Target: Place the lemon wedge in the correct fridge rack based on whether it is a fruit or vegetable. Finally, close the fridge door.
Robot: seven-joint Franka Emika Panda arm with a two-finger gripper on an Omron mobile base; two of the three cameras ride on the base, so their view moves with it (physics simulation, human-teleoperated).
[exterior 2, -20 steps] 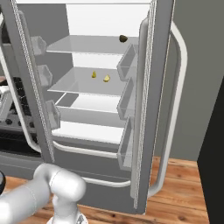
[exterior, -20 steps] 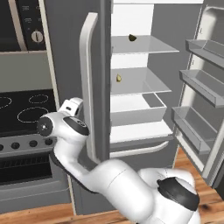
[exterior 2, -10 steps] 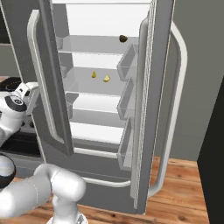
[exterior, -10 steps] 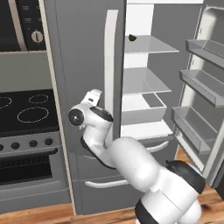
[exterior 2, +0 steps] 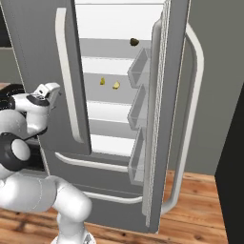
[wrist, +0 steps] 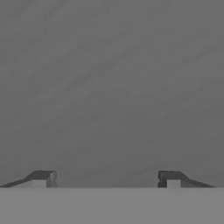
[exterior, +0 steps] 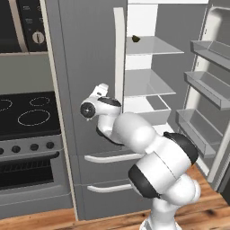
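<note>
The gripper [wrist: 106, 179] faces the grey steel front of the left fridge door [exterior: 85, 67] at close range — its fingertips [wrist: 41, 178] are spread wide with nothing between them. That door is swung nearly shut, while the right door [exterior 2: 169, 95] stands open with its clear bins [exterior 2: 138, 66] showing. The lemon wedge [exterior 2: 116, 85] lies on the lower rack [exterior 2: 107, 90] just beside a second small yellow piece [exterior 2: 102, 81], a dark brown lump [exterior 2: 134, 42] sits on the shelf above — no brand, label or readable writing shows on the fridge or the stove [exterior: 27, 117].
</note>
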